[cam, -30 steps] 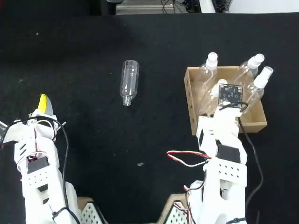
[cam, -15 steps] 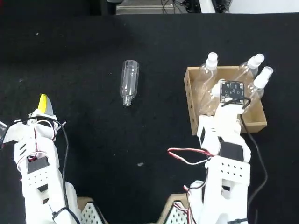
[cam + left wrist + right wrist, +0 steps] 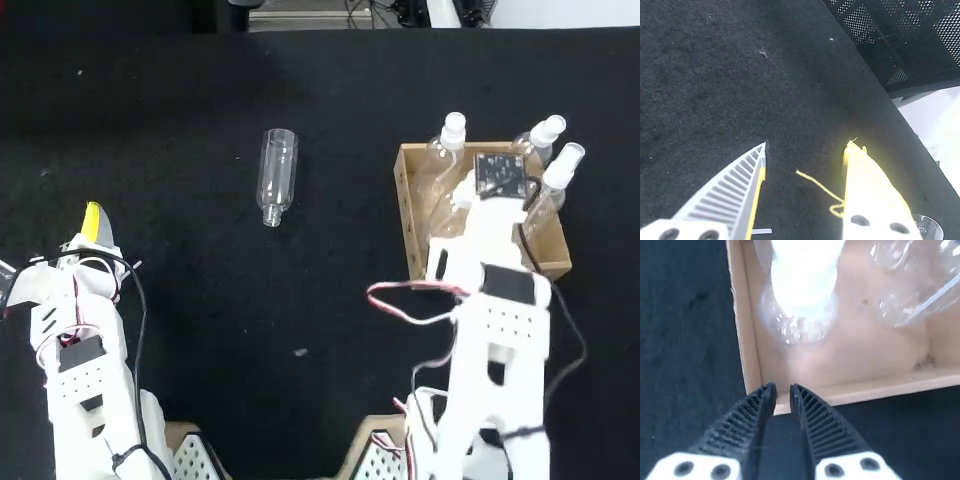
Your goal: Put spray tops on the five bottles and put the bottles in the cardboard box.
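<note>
high view: cardboard box (image 3: 405, 205) sits on the black table (image 3: 200, 80) on the right arm's side. at least three spray tops (image 3: 454, 127) poke up along its far wall. the capped bottles (image 3: 540, 190) lean that way, prob. so the near part stays free for more. right arm (image 3: 495, 300) stands over the box & covers its middle, so can't count what's under it. one bare bottle (image 3: 277, 172) lies on its side mid-table, open neck toward the arms, well apart from the box. judging by that, it's the last one and needs a top first. left arm (image 3: 75, 340) is parked at the near left edge, away from everything.

left wrist view: left gripper (image 3: 807, 155) is part open w/ nothing between its fingers, just table cloth below. a loose yellow thread (image 3: 815, 186) curls by one finger. black mesh (image 3: 900, 30) lies past the table edge.

right wrist view: right gripper (image 3: 782, 389) is pinched to a thin slit, empty, right over the box's near rim (image 3: 865, 390). capped bottles (image 3: 800, 300) lie inside w/ bases toward it, bare cardboard floor between them. looks like a hand that has nothing left to do in the box. box wall & packed bottles crowd any low move here. the way to the bare bottle over open table looks free.
</note>
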Tool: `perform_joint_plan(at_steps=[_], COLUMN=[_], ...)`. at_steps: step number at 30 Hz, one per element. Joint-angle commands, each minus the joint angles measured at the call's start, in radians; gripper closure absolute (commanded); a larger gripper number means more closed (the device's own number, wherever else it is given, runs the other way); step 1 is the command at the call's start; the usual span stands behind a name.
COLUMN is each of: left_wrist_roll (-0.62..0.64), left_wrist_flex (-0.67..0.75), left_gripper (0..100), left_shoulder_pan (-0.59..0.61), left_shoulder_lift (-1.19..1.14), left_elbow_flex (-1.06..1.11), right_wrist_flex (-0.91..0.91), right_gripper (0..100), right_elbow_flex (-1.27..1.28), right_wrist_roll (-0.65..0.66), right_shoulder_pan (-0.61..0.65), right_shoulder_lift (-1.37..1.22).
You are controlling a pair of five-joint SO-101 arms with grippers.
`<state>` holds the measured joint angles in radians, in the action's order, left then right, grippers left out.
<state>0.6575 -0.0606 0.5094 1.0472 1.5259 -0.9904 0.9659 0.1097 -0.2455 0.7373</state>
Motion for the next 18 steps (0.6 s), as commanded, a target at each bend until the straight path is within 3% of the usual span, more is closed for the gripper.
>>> perform_joint_plan(at_steps=[1, 18], left_wrist_roll=[0.005, 0.005], left_wrist_flex=[0.02, 0.02], left_gripper=[77, 77], left_shoulder_pan=[0.007, 0.007], left_shoulder_lift=[0.015, 0.015], left_elbow_flex=[-0.053, -0.054], right_wrist_flex=[-0.002, 0.183], right_gripper=[98.8, 98.8], right_elbow_flex=[-0.087, 0.008], right_wrist_roll=[-0.008, -0.008], right_shoulder_pan=[0.008, 0.006], right_shoulder_lift=[-0.044, -0.051])
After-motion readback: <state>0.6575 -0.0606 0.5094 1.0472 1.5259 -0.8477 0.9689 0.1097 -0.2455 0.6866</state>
